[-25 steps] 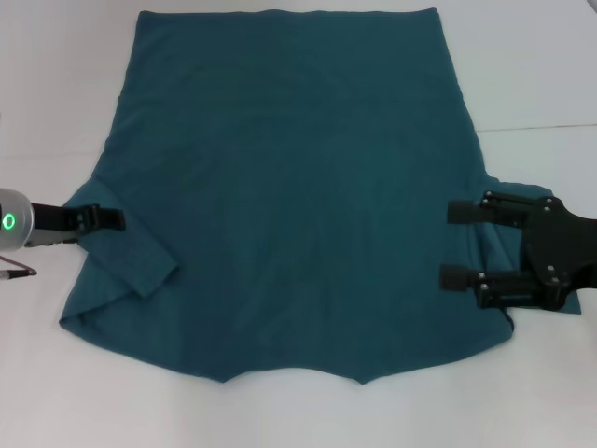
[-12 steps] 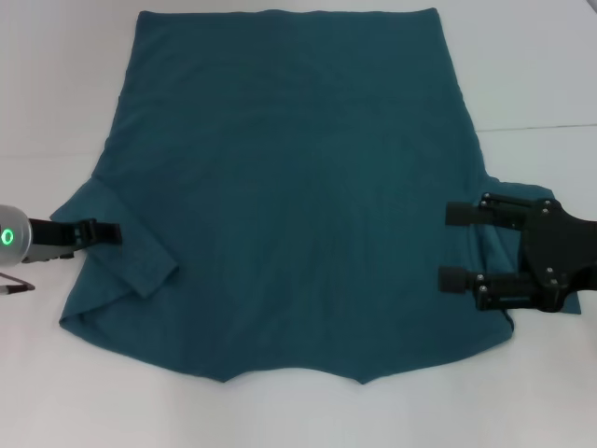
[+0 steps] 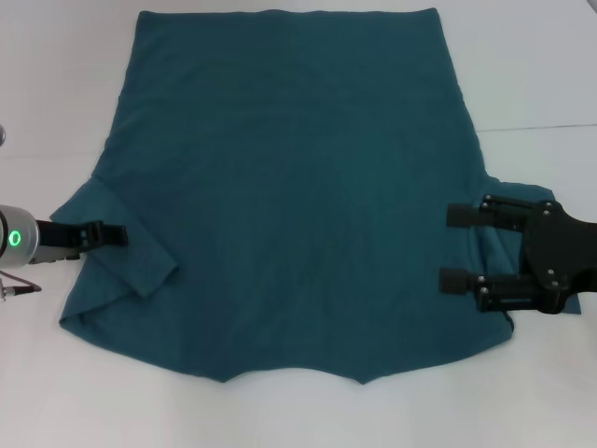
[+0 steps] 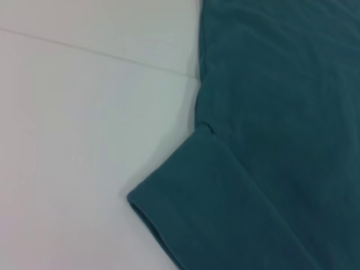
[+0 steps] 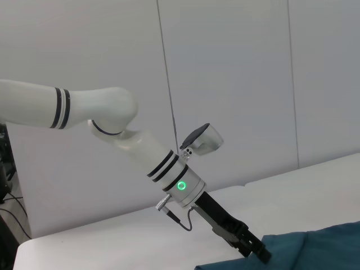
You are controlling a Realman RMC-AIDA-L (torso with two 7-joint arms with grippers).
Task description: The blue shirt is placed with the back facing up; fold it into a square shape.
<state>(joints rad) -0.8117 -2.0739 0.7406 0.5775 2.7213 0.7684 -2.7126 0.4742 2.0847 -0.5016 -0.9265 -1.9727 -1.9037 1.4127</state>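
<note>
The blue shirt [image 3: 289,187] lies spread flat on the white table [image 3: 56,84], filling most of the middle of the head view, with its straight hem at the far side and its notched edge at the near side. Its left sleeve [image 3: 117,247] is creased and folded inward over the body; the left wrist view shows that sleeve's cuff [image 4: 169,219] lying on the table with the side seam beside it.

The left end effector [image 3: 104,233] reaches in from the left and sits at the outer edge of the left sleeve, low over the fabric. Its fingers are apart. A green ring glows on its wrist, and the right wrist view shows the same arm slanting down to the shirt's edge.

The right end effector [image 3: 453,246] lies over the shirt's right sleeve, its two black fingers [image 3: 462,214] pointing left and held wide apart, with teal cloth visible between them.
</note>
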